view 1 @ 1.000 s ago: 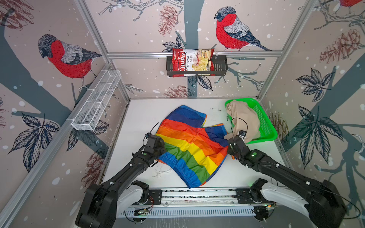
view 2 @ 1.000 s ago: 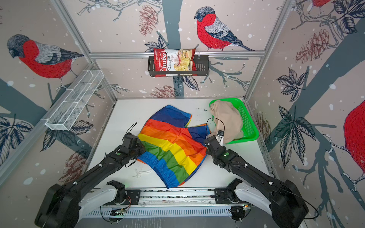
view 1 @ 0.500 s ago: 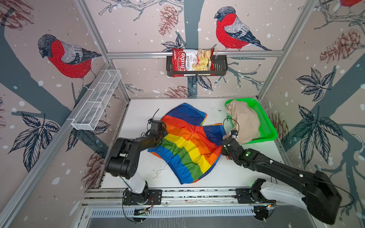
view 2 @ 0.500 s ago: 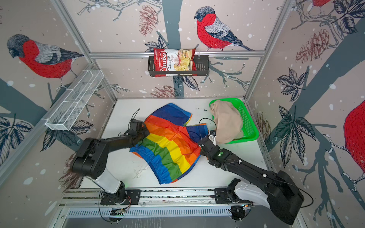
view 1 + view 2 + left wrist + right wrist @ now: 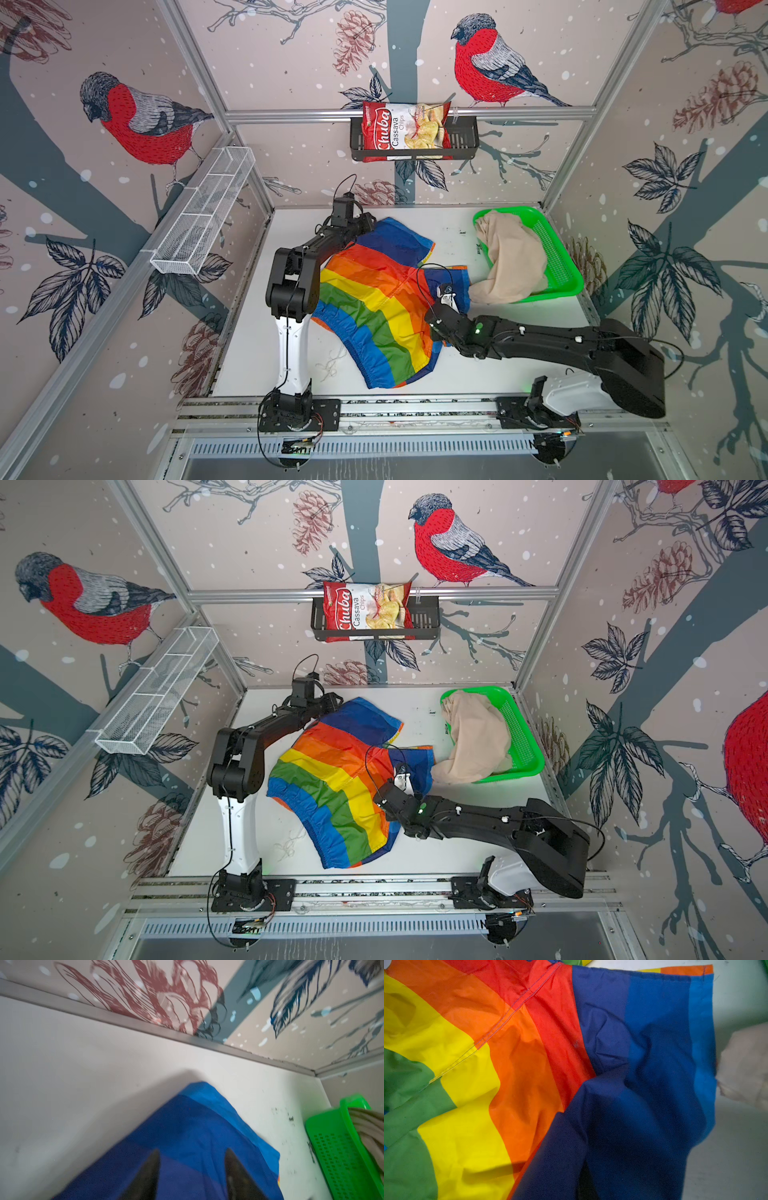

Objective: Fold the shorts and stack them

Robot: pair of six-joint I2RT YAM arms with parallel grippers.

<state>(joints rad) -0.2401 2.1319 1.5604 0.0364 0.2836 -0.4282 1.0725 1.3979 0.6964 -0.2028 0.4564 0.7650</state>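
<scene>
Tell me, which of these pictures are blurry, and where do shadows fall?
Left wrist view: smeared by motion, the left gripper's dark fingers soft; the left arm shadows the white table beside the thin rainbow-striped fabric shorts. Right wrist view: stitching crisp, plain beige shorts fuzzy. Both top views: sharp, evenly lit.

The rainbow-striped shorts (image 5: 374, 299) lie spread on the white table (image 5: 457, 232), beige shorts (image 5: 513, 257) draped over the green basket (image 5: 559, 262).
</scene>
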